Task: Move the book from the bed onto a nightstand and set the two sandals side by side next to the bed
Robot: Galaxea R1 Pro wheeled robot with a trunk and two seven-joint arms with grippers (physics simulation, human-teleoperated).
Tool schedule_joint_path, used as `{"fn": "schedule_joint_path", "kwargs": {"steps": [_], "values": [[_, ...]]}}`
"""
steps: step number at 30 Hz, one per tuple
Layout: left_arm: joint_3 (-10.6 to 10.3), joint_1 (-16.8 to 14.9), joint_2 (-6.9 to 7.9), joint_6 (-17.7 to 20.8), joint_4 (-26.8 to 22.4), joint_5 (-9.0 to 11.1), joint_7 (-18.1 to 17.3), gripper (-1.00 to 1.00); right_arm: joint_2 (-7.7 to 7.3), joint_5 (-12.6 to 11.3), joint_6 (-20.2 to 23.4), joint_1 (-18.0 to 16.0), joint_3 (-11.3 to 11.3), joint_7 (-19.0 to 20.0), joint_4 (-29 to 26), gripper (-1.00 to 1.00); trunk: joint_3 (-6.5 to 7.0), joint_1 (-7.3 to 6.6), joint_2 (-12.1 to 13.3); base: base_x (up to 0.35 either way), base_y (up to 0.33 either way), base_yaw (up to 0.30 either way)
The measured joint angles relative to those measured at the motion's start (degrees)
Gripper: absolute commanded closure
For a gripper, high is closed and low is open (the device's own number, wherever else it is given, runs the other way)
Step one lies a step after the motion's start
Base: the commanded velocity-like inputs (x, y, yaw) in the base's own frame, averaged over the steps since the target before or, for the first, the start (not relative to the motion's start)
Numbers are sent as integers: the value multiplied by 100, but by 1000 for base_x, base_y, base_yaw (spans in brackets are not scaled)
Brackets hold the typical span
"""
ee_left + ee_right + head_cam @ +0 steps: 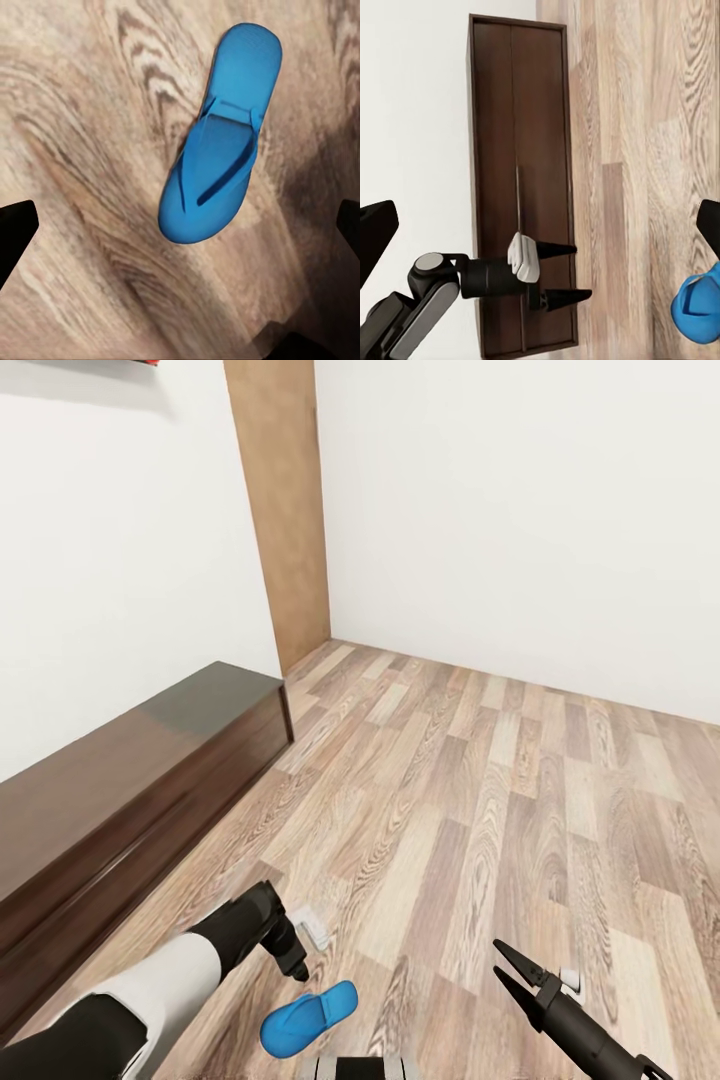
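**Left gripper poised over one sandal, open floor to the right**

Along the left wall ran a long dark-brown bench (140,780), its end stopping short of a wooden panel (280,510) in the corner. Beside it, the left gripper (296,964) pointed down at the plank floor (480,790), its fingers spread wide and empty in the left wrist view. One blue sandal (308,1017) lay flat on the floor, strap side up, just below that gripper, not touching it. Its long axis ran obliquely across the gap between the fingers, so a wrist turn appeared necessary before a descent. The left arm was judged the nearer. Further right, the right gripper (513,970) was held above the floor, jaws parted, holding nothing. The floor to the right stood open as far as the white wall. The bed, book, nightstand and second sandal could not be located.
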Motion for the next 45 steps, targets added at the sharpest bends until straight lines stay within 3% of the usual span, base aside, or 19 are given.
{"fn": "schedule_joint_path", "kwargs": {"steps": [12, 38, 45], "values": [[112, 0, -2, -52, 2, 1, 119, -100, 8, 2, -1, 0, 5, 1, 0, -100, -266, 31, -16, 0, 0, 0], [129, 0, 15, -62, -20, -1, 146, -100, 11, 3, -9, 0, 8, 3, 0, -100, -842, 98, -51, 0, 0, 0], [130, 0, 23, -80, -26, -1, 148, -100, 16, -5, -9, 0, 8, 3, 0, -100, -843, 98, -51, 0, 0, 0]]}}
